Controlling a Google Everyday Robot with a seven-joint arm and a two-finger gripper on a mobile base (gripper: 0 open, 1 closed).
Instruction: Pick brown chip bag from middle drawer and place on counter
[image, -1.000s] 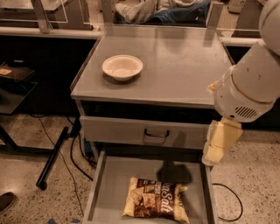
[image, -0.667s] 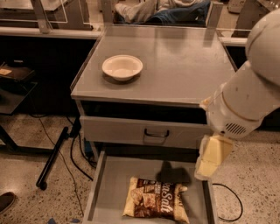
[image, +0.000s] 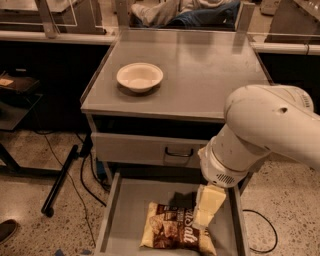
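Observation:
The brown chip bag (image: 167, 233) lies flat on the floor of the open middle drawer (image: 128, 207), toward its front. My gripper (image: 204, 221) hangs from the white arm (image: 260, 135) and points down over the bag's right end, covering part of it. I cannot tell whether it touches the bag. The gray counter (image: 200, 70) spreads above the drawers.
A round cream bowl (image: 140, 76) sits on the counter's left side. A closed gray drawer front with a small black handle (image: 179, 152) is just above the open drawer. A black stand leg (image: 60, 180) and cables lie on the floor at left.
My arm has swung left and down. The gripper has moved from beside the drawer's right wall to over the bag's right end. The bag has not moved.

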